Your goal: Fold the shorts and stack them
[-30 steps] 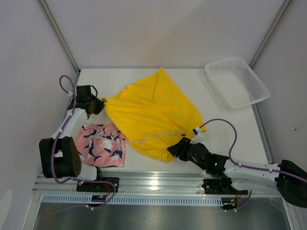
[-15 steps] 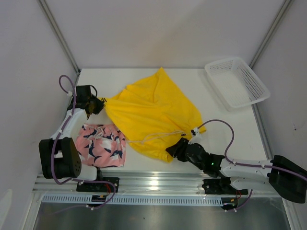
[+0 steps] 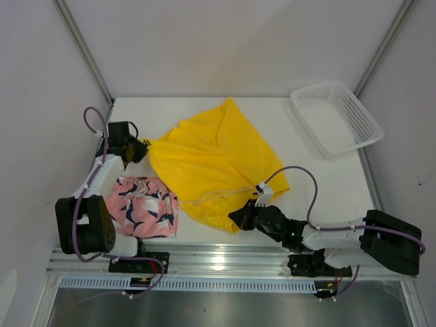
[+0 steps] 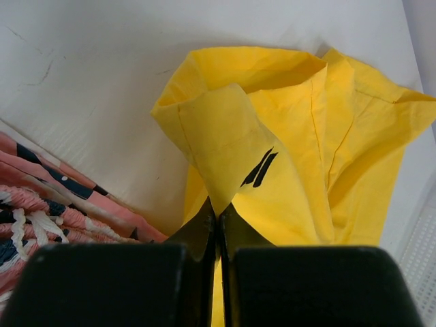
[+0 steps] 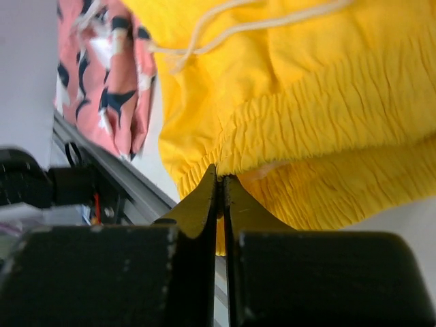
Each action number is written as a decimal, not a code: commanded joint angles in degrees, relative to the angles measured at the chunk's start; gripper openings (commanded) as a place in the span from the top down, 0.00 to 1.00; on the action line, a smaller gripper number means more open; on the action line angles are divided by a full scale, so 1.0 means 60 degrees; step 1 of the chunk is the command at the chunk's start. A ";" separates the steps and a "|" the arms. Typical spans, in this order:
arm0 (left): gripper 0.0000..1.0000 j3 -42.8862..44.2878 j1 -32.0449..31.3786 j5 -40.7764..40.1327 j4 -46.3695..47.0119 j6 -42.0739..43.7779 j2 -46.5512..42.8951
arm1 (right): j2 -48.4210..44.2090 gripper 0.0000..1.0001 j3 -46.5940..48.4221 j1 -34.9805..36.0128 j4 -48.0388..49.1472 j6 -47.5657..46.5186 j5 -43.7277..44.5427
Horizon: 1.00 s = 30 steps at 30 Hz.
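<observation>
The yellow shorts (image 3: 218,160) lie spread across the middle of the table, drawstring (image 3: 221,194) near the front. My left gripper (image 3: 138,151) is shut on a leg corner of them at the left; the left wrist view shows that corner (image 4: 225,146) with its dark logo pinched between the jaws (image 4: 219,212). My right gripper (image 3: 240,216) is shut on the elastic waistband (image 5: 306,122) at the near edge, seen pinched in the right wrist view (image 5: 219,178). The pink printed shorts (image 3: 143,206) lie folded at the front left.
A white mesh basket (image 3: 336,117) stands at the back right corner. The metal rail (image 3: 218,257) runs along the table's near edge beneath my right arm. Walls close in the left, back and right.
My right gripper has slid left along the near edge and closed on the yellow waistband. The left gripper has stayed shut on its corner.
</observation>
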 commanded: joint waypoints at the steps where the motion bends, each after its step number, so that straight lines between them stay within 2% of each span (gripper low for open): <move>1: 1.00 0.0116 0.0090 -0.0105 0.0185 0.0207 -0.0228 | -0.0214 1.00 -0.0021 0.0724 0.1753 -0.2382 0.0230; 5: 1.00 0.0452 0.0105 -0.0076 -0.0078 0.0266 0.0021 | -0.0376 1.00 -0.0329 0.1779 0.2237 -0.4216 0.0142; 10: 1.00 0.0951 0.0222 0.0085 -0.0327 0.0280 0.0387 | -0.0741 1.00 -0.0680 0.2833 0.2515 -0.5072 0.0419; 14: 1.00 0.1375 0.0442 0.0404 -0.0473 0.0266 0.0651 | -0.1867 1.00 -0.1236 0.3099 0.2488 -0.5350 0.0727; 17: 1.00 0.1668 0.0559 0.0495 -0.0722 0.0295 0.0856 | -0.3477 1.00 -0.1340 0.3114 0.1624 -0.5569 0.1063; 18: 1.00 0.1669 0.0559 0.0553 -0.0766 0.0295 0.0857 | -0.4439 1.00 -0.1413 0.3114 0.1231 -0.5657 0.1123; 22: 1.00 0.1670 0.0574 0.0817 -0.0665 0.0120 0.0681 | -0.6347 1.00 -0.1282 0.2997 0.0262 -0.5994 0.1650; 26: 1.00 0.1888 0.0574 0.1139 -0.0693 -0.0041 0.0374 | -0.7143 1.00 -0.0873 0.2339 -0.0310 -0.6492 0.1053; 30: 1.00 0.2635 0.0574 0.1213 -0.1161 -0.0130 0.0037 | -0.7042 1.00 0.0093 0.1592 -0.1436 -0.6900 -0.0175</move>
